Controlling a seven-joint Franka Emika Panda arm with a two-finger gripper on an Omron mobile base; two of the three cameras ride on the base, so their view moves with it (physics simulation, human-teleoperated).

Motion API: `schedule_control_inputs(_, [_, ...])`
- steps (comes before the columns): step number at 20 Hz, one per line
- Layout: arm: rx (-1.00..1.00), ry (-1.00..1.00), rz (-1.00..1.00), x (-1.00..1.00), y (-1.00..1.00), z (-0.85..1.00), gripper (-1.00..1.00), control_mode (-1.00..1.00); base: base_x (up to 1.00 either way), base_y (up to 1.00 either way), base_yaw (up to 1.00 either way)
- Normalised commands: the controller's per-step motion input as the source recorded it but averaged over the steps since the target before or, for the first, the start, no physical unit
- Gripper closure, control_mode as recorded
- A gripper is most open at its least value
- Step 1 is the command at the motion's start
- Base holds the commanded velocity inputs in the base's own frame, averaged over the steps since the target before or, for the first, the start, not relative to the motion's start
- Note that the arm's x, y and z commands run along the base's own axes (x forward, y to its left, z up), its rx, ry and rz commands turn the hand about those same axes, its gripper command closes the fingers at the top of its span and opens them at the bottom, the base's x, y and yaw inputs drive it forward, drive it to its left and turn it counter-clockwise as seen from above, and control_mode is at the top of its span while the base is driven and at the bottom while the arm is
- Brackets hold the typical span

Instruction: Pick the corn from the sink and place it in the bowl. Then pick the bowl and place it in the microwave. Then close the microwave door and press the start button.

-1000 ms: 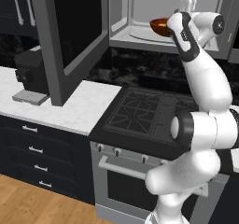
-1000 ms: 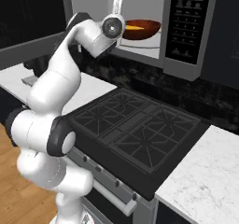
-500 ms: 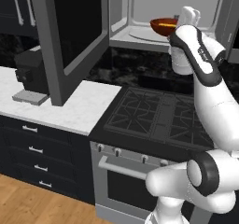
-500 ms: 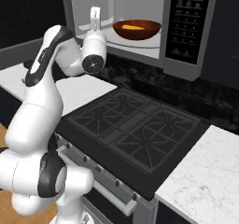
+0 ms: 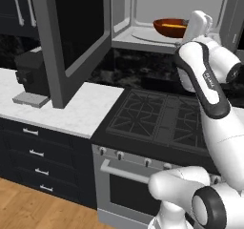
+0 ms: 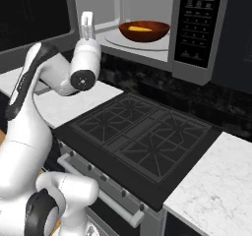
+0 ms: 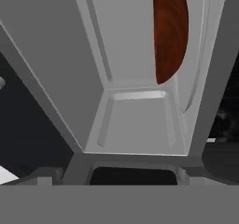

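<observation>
Corn lies inside the bowl, which we see resting on the turntable in the microwave, top centre of the right base view. Our fingers point forward beside the opening, holding nothing; their spread we cannot tell. The microwave door hangs wide open at left.

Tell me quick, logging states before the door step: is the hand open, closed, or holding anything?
Hand: empty, outside the microwave; the bowl sits inside. Open or closed cannot be told.
</observation>
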Motion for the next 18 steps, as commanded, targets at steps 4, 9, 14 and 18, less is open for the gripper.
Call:
schedule_control_inputs(4, [-0.2,0.11,0.0,-1.0,0.0,0.99,-1.0,-1.0,0.0,0.0,0.0])
schedule_control_inputs(9, [-0.04,0.25,0.0,-0.97,0.02,0.59,-1.0,-1.0,0.0,0.0,0.0])
schedule_control_inputs(14, [0.0,0.07,0.0,-1.0,0.4,-0.06,-1.0,-1.0,0.0,0.0,0.0])
schedule_control_inputs(18, [0.0,-0.04,0.0,-1.0,0.75,-0.54,-1.0,-1.0,0.0,0.0,0.0])
